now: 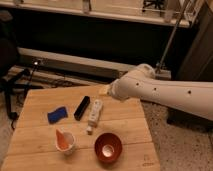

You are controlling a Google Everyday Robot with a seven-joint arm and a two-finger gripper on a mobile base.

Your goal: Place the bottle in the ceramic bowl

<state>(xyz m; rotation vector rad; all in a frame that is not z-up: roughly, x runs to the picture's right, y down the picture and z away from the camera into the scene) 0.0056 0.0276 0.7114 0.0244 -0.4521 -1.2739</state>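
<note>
tool [104, 90] near slim whitish bottle [94, 114]

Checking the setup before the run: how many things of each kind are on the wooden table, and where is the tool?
Bottle: 1
Ceramic bowl: 1
White cup: 1
Black bar: 1
Blue object: 1
Total: 5
The tool hangs near the table's far edge, beyond the bottle.

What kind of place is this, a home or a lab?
Probably a robotics lab or workshop, not a home: a white robot arm reaches over a small wooden table, its gripper near the table's far edge; cables trail along the speckled floor below a long dark bench.
</note>
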